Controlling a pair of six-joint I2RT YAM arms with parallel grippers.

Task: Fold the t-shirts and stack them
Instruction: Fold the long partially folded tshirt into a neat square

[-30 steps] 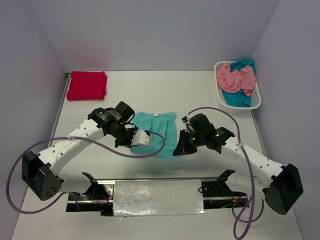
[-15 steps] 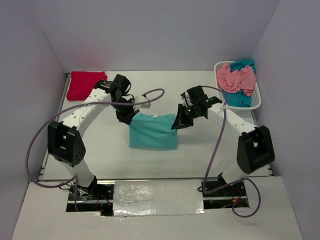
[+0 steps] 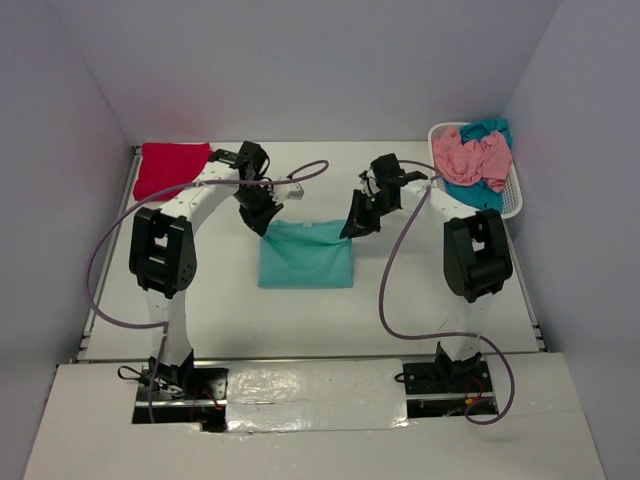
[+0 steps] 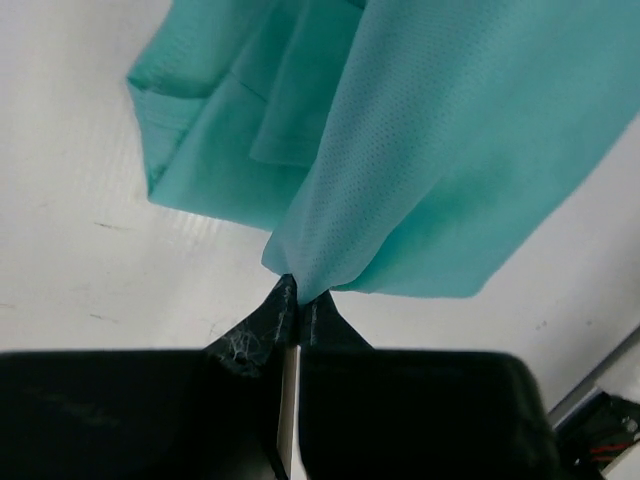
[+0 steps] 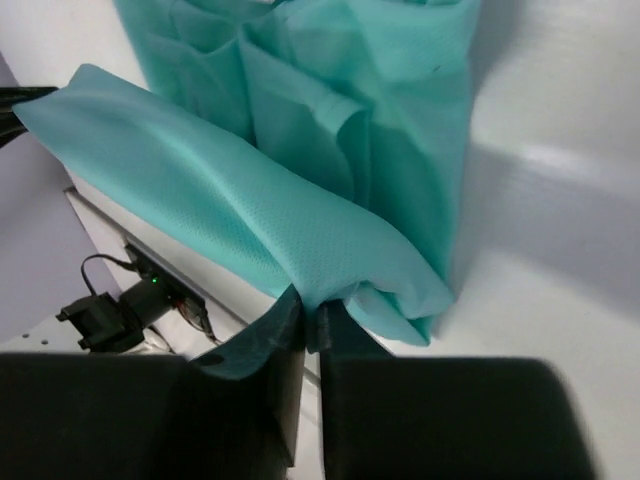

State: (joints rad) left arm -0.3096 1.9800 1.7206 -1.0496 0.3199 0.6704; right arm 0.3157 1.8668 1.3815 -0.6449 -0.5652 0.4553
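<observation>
Corners of mint-teal shirt (image 3: 305,258) pinched by both arms

White table (image 3: 430,300) carries everything. Left arm (image 3: 195,200) and right arm (image 3: 440,205) both reach out over it and bend inward to the far edge of the mint-teal shirt, one at each side. That shirt lies mid-table as a rough square, near part flat, far edge drawn up at its two corners. White lattice basket (image 3: 515,205) sits well apart, to the far right of the mint-teal shirt. Red shirt (image 3: 165,168) lies folded flat, well apart to the far left of the mint-teal shirt. Pink shirt (image 3: 470,155) is crumpled in the basket on top of the darker teal shirt (image 3: 475,198), which pokes out at the basket's near and far ends. Left gripper (image 3: 262,222) is at the mint-teal shirt's far-left corner, clenched on a tip of the cloth; wrist view shows the fabric fanning away from the closed fingertips. Right gripper (image 3: 350,230) is at the far-right corner, likewise clenched on a bunched corner, with a fold of cloth draping away from it.
</observation>
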